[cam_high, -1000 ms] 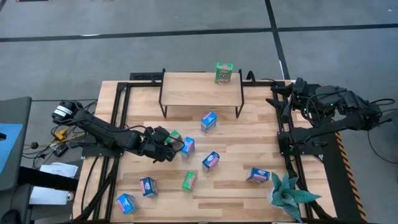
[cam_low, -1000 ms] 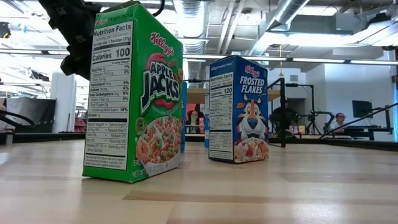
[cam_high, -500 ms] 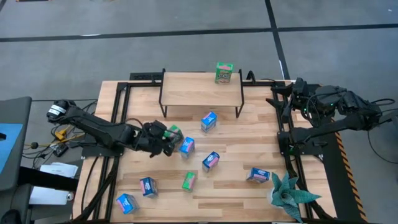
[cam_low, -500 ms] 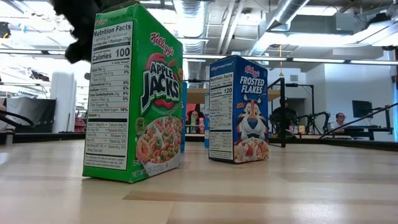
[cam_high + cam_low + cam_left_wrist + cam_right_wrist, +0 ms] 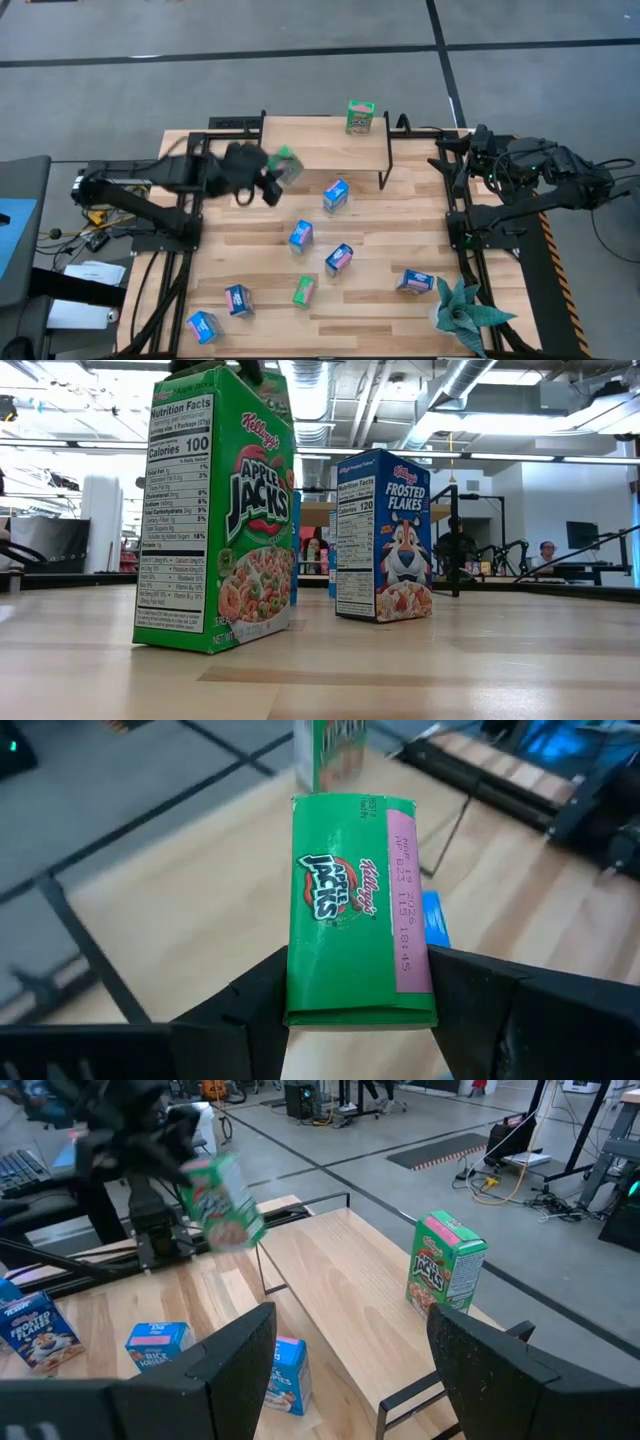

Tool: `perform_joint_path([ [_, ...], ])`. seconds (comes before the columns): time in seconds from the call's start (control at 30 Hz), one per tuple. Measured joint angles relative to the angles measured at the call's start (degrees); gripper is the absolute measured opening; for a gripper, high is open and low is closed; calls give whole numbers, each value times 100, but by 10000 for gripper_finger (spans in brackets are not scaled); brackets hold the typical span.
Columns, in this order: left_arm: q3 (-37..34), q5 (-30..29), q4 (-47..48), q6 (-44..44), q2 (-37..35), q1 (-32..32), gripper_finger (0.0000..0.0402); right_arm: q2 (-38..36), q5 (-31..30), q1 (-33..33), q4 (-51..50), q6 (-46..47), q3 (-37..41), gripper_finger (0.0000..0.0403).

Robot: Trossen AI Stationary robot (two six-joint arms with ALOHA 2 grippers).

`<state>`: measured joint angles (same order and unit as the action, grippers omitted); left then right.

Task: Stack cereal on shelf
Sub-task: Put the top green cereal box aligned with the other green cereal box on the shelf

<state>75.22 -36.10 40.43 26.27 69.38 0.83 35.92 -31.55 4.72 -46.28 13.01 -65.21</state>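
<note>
Green box: Apple Jacks carton [image 5: 358, 910] clamped in left gripper [image 5: 262, 178], raised over shelf [image 5: 325, 150] near its left edge.
Right gripper [image 5: 350, 1370]: fingers spread wide, parked at the table's right.

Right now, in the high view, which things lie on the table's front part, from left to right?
Blue cereal box → blue cereal box → green cereal box → blue cereal box → blue cereal box → teal spiky plant.
</note>
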Motion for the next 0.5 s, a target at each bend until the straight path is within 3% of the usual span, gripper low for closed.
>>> perform_joint_path([
  [0.23,144,1985,-1485,-1351,184,-1204,180,1,0,-1,2,1,0,286],
  [0.5,651,3231,-1804,-2300,1270,-2054,180,0,-4,-1,19,3,0,286],
])
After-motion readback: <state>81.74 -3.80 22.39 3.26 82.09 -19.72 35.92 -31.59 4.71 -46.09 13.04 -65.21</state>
